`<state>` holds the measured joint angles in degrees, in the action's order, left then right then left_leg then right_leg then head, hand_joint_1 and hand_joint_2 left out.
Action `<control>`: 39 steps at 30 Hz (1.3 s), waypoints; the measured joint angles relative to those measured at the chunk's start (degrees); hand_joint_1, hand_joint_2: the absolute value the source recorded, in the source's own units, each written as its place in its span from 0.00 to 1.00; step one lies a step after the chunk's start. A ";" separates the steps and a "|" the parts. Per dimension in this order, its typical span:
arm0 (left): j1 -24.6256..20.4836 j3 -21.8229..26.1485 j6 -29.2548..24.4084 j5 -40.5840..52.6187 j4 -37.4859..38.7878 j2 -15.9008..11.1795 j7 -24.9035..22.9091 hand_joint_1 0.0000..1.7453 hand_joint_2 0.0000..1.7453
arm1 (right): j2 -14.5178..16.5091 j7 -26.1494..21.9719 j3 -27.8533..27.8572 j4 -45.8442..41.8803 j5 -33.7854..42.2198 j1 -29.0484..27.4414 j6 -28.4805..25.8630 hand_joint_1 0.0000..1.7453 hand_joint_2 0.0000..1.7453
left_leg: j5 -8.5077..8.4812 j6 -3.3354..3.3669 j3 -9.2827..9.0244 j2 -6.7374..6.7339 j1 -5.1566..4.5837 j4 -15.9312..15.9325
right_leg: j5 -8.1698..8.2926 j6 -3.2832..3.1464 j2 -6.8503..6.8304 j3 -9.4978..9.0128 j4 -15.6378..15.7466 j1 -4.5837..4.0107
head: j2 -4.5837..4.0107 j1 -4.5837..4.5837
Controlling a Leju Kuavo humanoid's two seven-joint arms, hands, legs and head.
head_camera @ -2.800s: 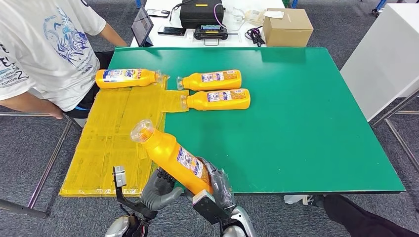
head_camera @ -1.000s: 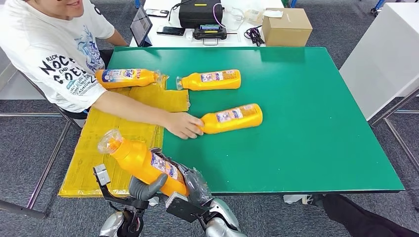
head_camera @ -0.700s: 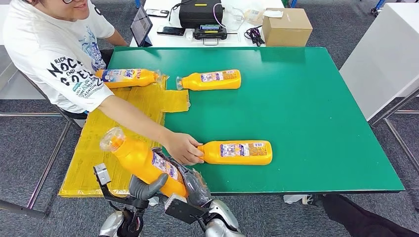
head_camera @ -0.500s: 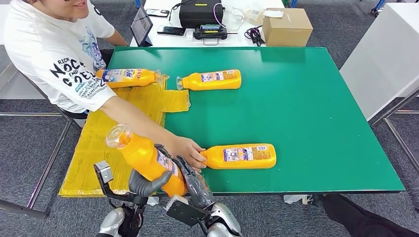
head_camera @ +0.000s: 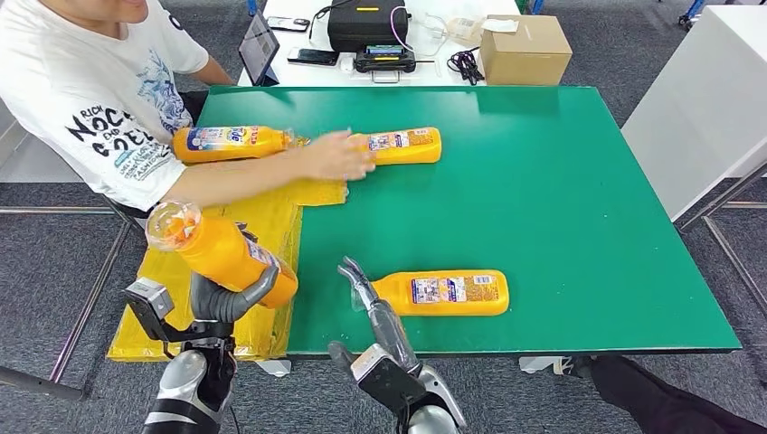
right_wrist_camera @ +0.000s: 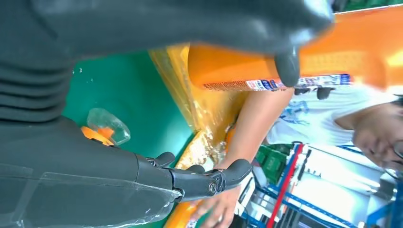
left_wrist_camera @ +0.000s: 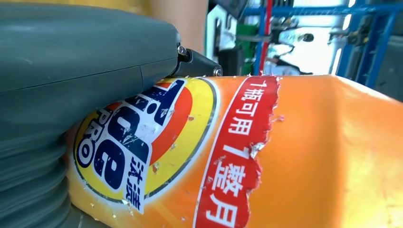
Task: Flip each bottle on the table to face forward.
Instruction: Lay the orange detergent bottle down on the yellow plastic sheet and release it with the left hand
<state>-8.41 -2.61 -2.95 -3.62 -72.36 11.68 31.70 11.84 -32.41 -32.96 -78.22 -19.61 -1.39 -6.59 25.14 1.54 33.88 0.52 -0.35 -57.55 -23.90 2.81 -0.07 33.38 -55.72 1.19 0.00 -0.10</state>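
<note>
My left hand (head_camera: 220,301) grips an orange detergent bottle (head_camera: 224,256) by its base, tilted up over the yellow mat, clear cap (head_camera: 172,224) toward the left. The left wrist view has its front label (left_wrist_camera: 142,142) close up under my index finger. A second bottle (head_camera: 445,292) lies near the table's front edge, its cap (right_wrist_camera: 107,127) just beside my right hand (head_camera: 373,309), which is open with fingers (right_wrist_camera: 199,178) stretched and apart from it. A third bottle (head_camera: 404,145) lies at the back under a person's hand (head_camera: 339,155). Another bottle (head_camera: 231,142) lies on the mat's far end.
The green table (head_camera: 561,199) has a yellow mat (head_camera: 217,208) along its left side. A person in a white shirt (head_camera: 99,99) sits at the far left, arm reaching over the mat. A cardboard box (head_camera: 525,50) and electronics stand behind; a white cabinet (head_camera: 714,99) is on the right.
My right hand has let go of the held bottle and opened; my left hand carries it alone, further left. The person left one bottle near the front edge and reached to the far bottle.
</note>
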 joint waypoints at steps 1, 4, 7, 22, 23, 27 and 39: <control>-0.17 0.29 -1.05 0.99 -0.24 -0.07 0.44 1.00 1.00 | -0.04 -0.36 0.23 -0.51 0.22 -0.23 0.15 0.00 0.00 | 0.00 0.00 0.00 0.00 0.00 0.00 | 0.00 0.00 0.00 0.00 0.00 0.00 | 0.00 0.00; -0.97 1.17 -8.25 8.87 -1.01 -0.48 2.18 1.00 1.00 | -0.14 -2.12 0.98 -2.49 0.77 -1.00 0.35 0.00 0.75 | 0.00 0.00 0.00 0.01 0.00 0.00 | 0.00 0.00 0.00 0.00 0.00 0.00 | 0.00 -0.01; -2.07 1.51 -21.57 25.39 -1.10 -1.37 3.57 1.00 1.00 | -0.19 -4.04 1.69 -5.61 1.42 -1.88 0.42 0.00 1.00 | 0.00 0.00 0.00 0.01 0.00 0.00 | 0.00 0.00 0.00 0.00 -0.01 0.00 | 0.00 -0.01; -10.21 2.19 -36.69 62.37 19.04 -6.63 -5.10 1.00 1.00 | -0.23 -3.85 4.62 -10.22 2.66 -2.32 -0.57 0.00 1.00 | -0.02 0.01 -0.01 0.01 0.00 0.00 | 0.01 0.00 0.00 -0.02 -0.02 0.00 | 0.00 0.00; -10.89 2.35 -36.74 62.73 20.64 -6.95 -5.47 1.00 1.00 | -0.23 -3.84 4.64 -10.22 2.74 -2.32 -0.43 0.00 1.00 | -0.02 0.00 -0.01 0.01 0.00 0.00 | 0.01 0.00 0.00 -0.02 -0.02 0.00 | 0.00 -0.01; -12.96 3.91 -37.00 69.09 26.06 -8.28 -6.90 1.00 1.00 | -0.23 -3.77 4.69 -10.19 2.99 -2.31 0.00 0.00 1.00 | -0.02 0.00 -0.01 -0.01 0.01 0.01 | 0.01 0.00 0.00 -0.01 -0.03 -0.01 | 0.00 -0.01; -13.64 10.01 -37.24 82.30 31.33 -9.92 -8.49 1.00 1.00 | -0.22 -3.39 4.77 -9.45 3.88 -2.20 1.44 0.00 1.00 | -0.02 0.00 0.00 0.04 0.01 0.01 | 0.01 0.00 -0.01 -0.03 -0.02 0.00 | 0.00 0.01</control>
<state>-22.05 7.40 -40.19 78.68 -41.02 1.76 23.21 11.62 -35.80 -28.19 -87.67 -15.73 -3.59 -5.15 25.12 1.54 33.87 0.55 -0.34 -57.54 -23.90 2.81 -0.09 33.35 -55.74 1.19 0.00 -0.10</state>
